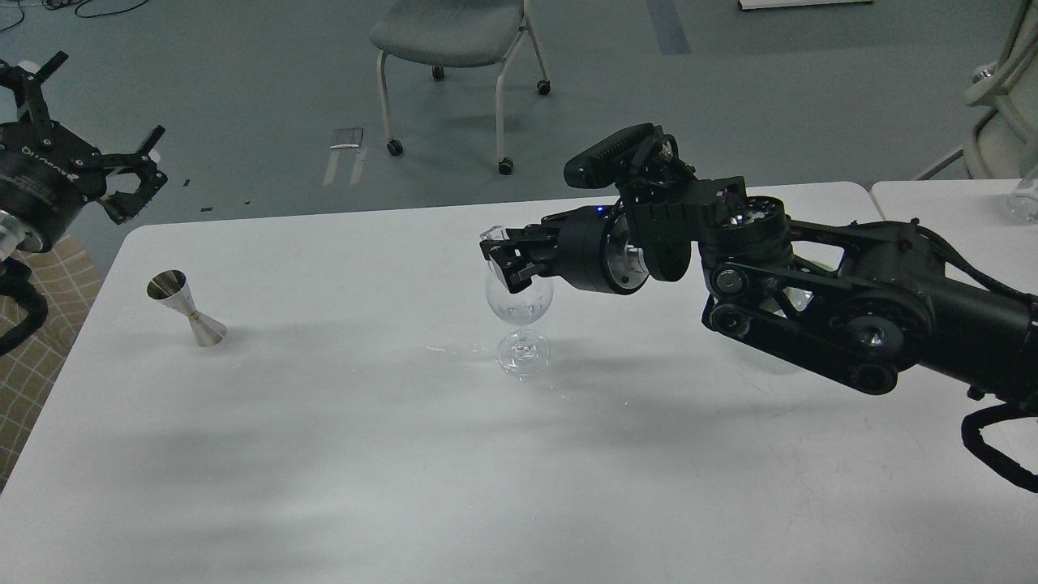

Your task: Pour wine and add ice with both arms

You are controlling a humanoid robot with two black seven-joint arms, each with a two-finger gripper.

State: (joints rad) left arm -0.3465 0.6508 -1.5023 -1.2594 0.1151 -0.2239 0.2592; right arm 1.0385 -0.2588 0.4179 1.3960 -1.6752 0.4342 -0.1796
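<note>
A clear stemmed wine glass [520, 312] stands near the middle of the white table [405, 454], with glinting clear bits in its bowl. My right gripper [496, 253] hangs over the glass rim and is shut on one clear ice cube [492, 237], held at its tip. My left gripper [122, 174] is raised off the table's far left corner, its fingers spread open and empty.
A steel double-cone jigger [186, 310] stands at the left of the table. A grey wheeled chair [454, 49] is on the floor beyond the table. A second white table [949, 203] adjoins at the right, with a clear object [1023, 197] at its edge.
</note>
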